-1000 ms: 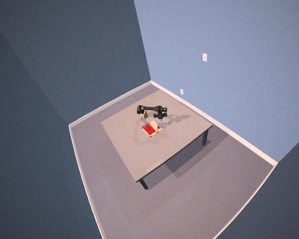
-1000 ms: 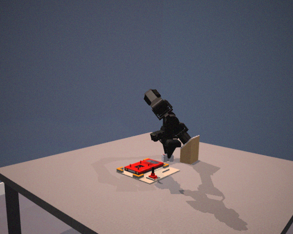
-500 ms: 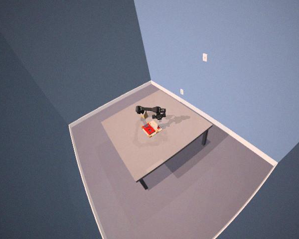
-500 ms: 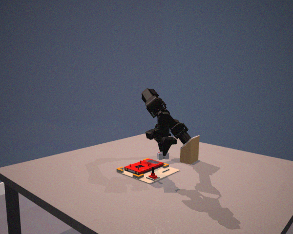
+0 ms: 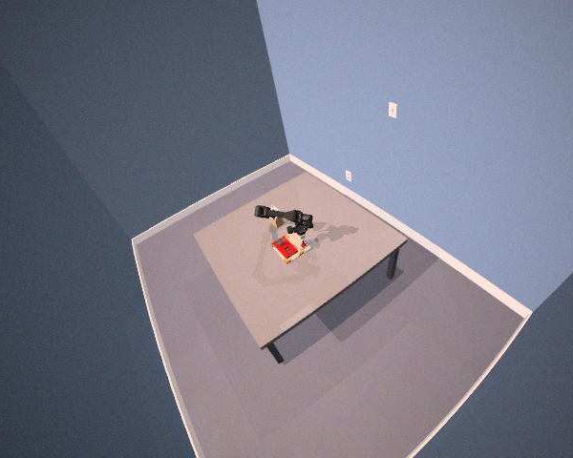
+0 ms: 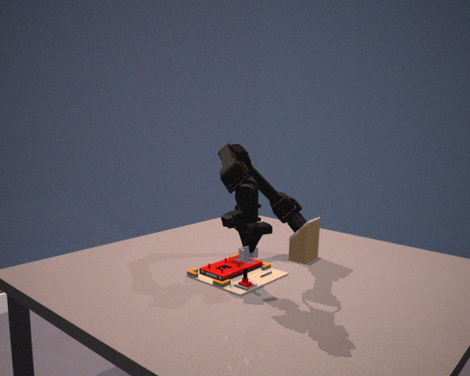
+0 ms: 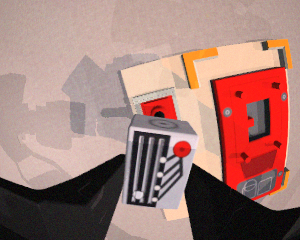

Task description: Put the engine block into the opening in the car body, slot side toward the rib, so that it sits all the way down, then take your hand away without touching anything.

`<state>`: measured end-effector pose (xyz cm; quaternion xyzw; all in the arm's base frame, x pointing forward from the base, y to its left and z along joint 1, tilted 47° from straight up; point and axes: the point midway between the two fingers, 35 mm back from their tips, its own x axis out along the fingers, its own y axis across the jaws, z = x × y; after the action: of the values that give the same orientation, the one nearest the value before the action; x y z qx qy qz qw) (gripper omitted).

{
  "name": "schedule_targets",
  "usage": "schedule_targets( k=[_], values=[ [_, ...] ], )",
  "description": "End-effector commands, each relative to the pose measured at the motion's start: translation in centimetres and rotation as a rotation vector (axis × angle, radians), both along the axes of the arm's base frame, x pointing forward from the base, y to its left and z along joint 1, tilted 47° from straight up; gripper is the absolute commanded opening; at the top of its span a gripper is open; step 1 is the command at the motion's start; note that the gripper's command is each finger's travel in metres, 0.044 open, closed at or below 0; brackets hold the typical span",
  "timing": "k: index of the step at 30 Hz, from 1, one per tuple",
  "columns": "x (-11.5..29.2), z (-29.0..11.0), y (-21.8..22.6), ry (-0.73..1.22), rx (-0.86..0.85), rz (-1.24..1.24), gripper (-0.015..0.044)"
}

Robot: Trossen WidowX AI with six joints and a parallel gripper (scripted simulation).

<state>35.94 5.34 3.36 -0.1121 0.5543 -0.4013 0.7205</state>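
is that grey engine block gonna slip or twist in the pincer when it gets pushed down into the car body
Probably not much. The engine block looks like a rigid, flat-sided box, and the pincer clamps it on two opposite faces, so it should hold shape. It is gripped low with its ribbed top free, so a hard push into the red car body might tilt it slightly.

From my station the engine block (image 7: 157, 163) looks like matt grey plastic with dark grooves and a glossy red button. The car body (image 7: 252, 127) reads as smooth red plastic on a pale cream board (image 7: 150, 83) with orange corner pieces. The arm (image 6: 243, 189) is matt black. The table (image 6: 106, 307) has a dull, smooth top; the stand (image 6: 304, 243) looks like wood.
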Motion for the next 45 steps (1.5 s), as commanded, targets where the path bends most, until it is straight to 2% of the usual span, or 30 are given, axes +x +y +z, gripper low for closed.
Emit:
schedule_targets(
  k=[1,43,45],
  values=[
    [-0.1,0.6,-1.1,0.022,-0.004,0.03,0.0],
    [-3.9,5.1,-12.5,0.289,-0.062,0.285,0.0],
    [-3.9,5.1,-12.6,0.293,-0.062,0.289,0.0053]
  ],
)
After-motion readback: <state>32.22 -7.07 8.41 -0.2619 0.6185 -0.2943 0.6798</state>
